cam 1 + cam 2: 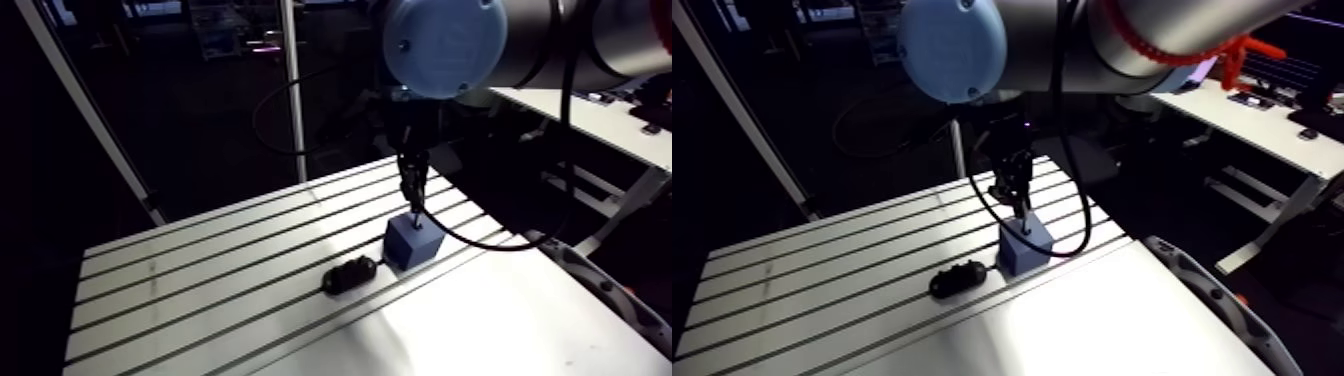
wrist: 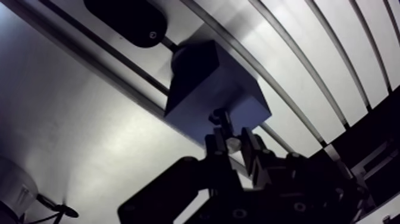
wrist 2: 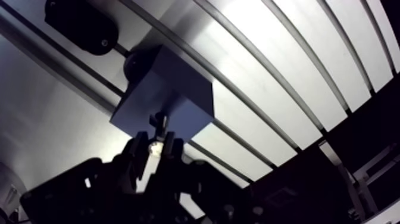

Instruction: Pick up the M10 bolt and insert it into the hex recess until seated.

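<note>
slotted aluminium table (image 1: pixel 200 262) carries a small blue cube-shaped block (image 1: pixel 413 243), with a black oval part (image 1: pixel 349 275) just beside it. the arm's wrist points straight down over the block, holding the two-finger gripper (image 2: pixel 234 146) upright above its top face. its fingers (image 2: pixel 255 149) are clamped on the small dark metal bolt (image 2: pixel 221 117), whose lower end meets that face; how deep it sits cannot be told.

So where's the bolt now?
Wrist view: the bolt is pinched between the jaws, its end right at the blue block, which sits beside a black oval part.
</note>
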